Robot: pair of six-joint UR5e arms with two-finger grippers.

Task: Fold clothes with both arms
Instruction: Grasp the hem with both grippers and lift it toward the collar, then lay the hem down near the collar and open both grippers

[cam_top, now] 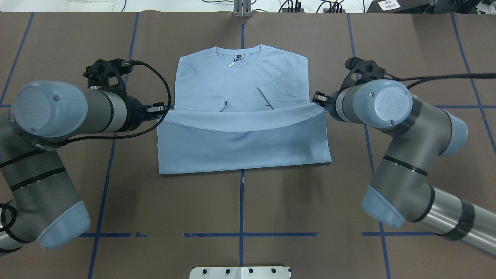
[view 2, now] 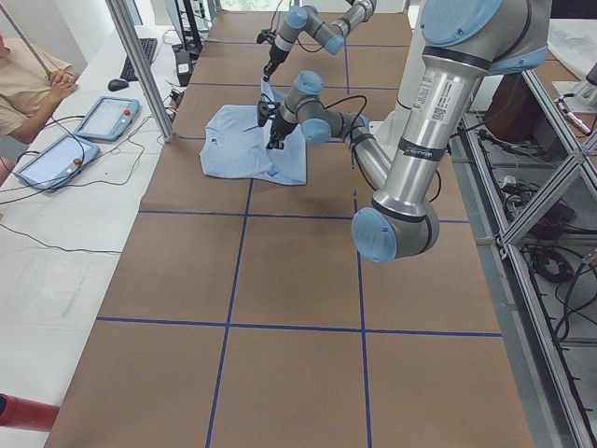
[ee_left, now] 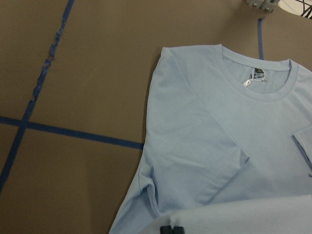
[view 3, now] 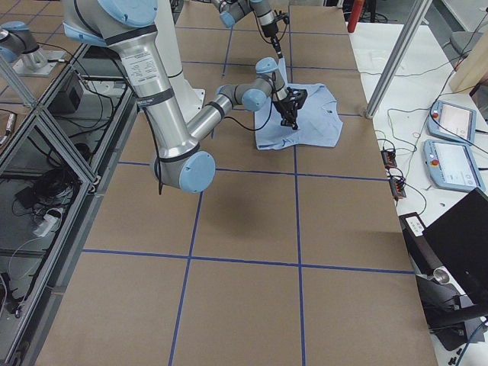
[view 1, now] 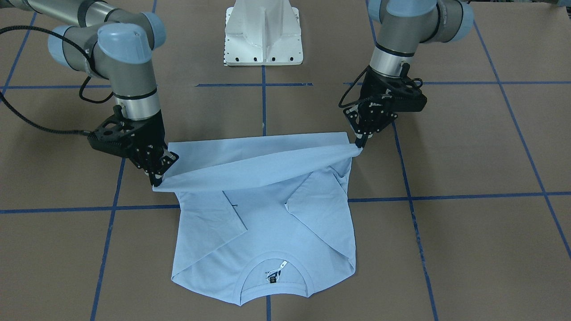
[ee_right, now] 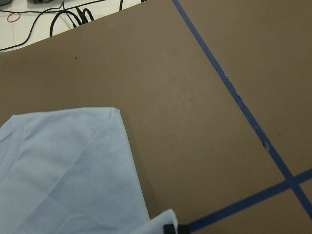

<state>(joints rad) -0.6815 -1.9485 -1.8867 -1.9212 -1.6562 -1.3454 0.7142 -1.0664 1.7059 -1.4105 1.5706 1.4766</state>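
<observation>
Overhead exterior view: the light blue T-shirt (cam_top: 240, 151) lies at the middle of the table (cam_top: 240, 209). Its collar (cam_top: 238, 58) is at 12 o'clock and a doubled fold line at 6 o'clock, and the sleeves (cam_top: 205, 91) are tucked inward over the chest. The hem (cam_top: 240, 128) is raised off the cloth and sags in the middle between its two corners.

The left gripper (cam_top: 159, 111) pinches the corner at 9 o'clock and the right gripper (cam_top: 318, 100) pinches the one at 3 o'clock. Both have their fingers closed narrow on the fabric.

The shirt looks light, soft and limp, so it will likely droop and drag wherever it is unsupported. The hem corners seem the right places to hold, with even tension so the middle does not wrinkle. The grip on thin cloth is small, and a sideways tug could slip a corner free.

Bare table surrounds the shirt, with open room toward 12 o'clock beyond the collar. The tape lines (cam_top: 112, 155) are flat, and the pedestal base (cam_top: 240, 272) sits well apart at 6 o'clock.
</observation>
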